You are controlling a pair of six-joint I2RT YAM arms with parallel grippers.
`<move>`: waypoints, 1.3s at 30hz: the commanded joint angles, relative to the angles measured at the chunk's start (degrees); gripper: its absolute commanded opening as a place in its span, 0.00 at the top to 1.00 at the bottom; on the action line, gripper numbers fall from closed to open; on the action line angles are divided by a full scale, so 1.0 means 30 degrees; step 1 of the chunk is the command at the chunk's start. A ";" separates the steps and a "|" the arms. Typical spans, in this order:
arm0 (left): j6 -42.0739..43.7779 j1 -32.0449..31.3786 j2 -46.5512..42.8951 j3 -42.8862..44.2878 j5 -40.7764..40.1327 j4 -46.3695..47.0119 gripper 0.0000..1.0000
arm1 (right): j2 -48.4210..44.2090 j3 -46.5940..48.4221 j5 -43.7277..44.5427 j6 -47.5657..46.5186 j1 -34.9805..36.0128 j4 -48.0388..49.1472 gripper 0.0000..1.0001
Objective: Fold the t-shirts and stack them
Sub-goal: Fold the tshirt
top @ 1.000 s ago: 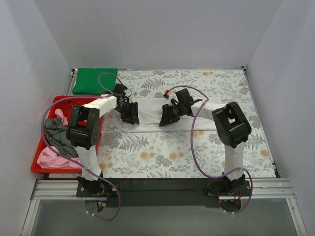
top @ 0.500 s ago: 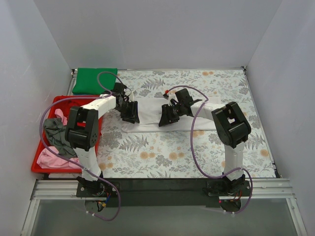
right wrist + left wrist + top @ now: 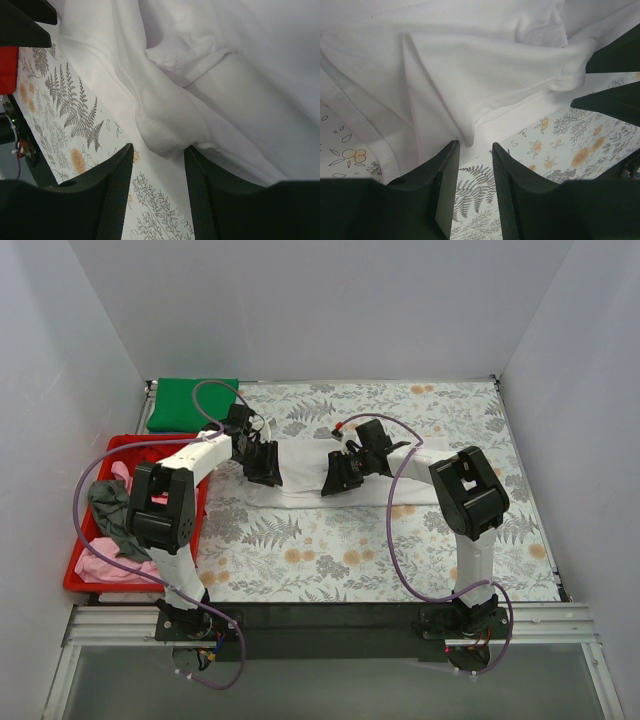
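The large white t-shirt (image 3: 300, 468) lies as a long folded strip across the middle of the floral cloth. My left gripper (image 3: 266, 468) is at its left end and my right gripper (image 3: 333, 480) is at its middle, both low over it. In the left wrist view the left gripper (image 3: 474, 145) is open, with a fold of the white shirt (image 3: 470, 75) just past its fingertips. In the right wrist view the right gripper (image 3: 158, 148) is open, with a bunched lump of white shirt (image 3: 167, 127) at its tips. A folded green t-shirt (image 3: 192, 403) lies at the back left. No red t-shirt shows.
A red plastic bin (image 3: 88, 585) stands at the left edge and holds a pink t-shirt (image 3: 105, 562) and a grey t-shirt (image 3: 115, 510). The grey floral cloth (image 3: 400, 550) covers the table. Grey walls close in the back and both sides.
The left arm's elbow has swung left and its gripper has shifted slightly toward the back. The right gripper has edged a little left. The white shirt lies as before.
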 commanded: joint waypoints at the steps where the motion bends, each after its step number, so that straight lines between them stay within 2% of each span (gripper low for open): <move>1: 0.0039 0.0044 -0.1236 -0.0026 -0.0113 -0.0057 0.69 | 0.0215 0.0664 -0.0462 0.0272 0.0145 0.0713 0.48; 4: 0.0039 0.0044 -0.1295 -0.0114 -0.0553 0.0030 0.69 | 0.0273 0.0635 -0.0520 0.0360 0.0145 0.0742 0.49; 13: -0.1103 0.0248 -0.3373 -0.0963 -0.4535 0.1201 0.66 | 0.0244 0.0343 -0.0287 0.0389 0.0145 0.0859 0.50; 17: -0.1044 0.0191 -0.3757 -0.1752 -0.1853 0.1322 0.68 | 0.0390 0.0401 -0.0374 0.0594 0.0174 0.0976 0.50; 21: -0.1280 0.0191 -0.2937 -0.2048 -0.0789 0.1173 0.69 | 0.0566 0.0605 -0.0520 0.0770 0.0174 0.1006 0.52; 24: -0.1280 0.0191 -0.2323 -0.1697 -0.0495 0.0998 0.69 | 0.0596 0.0606 -0.0520 0.0829 0.0174 0.1006 0.60; 25: -0.1367 0.0191 -0.2060 -0.1609 -0.0466 0.0939 0.69 | 0.0596 0.0606 -0.0520 0.0829 0.0174 0.1035 0.65; 31: -0.1485 0.0191 -0.1180 -0.1139 -0.0202 0.0792 0.69 | 0.0596 0.0664 -0.0520 0.0829 0.0174 0.1065 0.85; 39: -0.1719 0.0191 -0.0271 -0.0730 -0.0582 0.1085 0.69 | 0.0537 0.0547 -0.0608 0.0683 0.0145 0.1094 0.99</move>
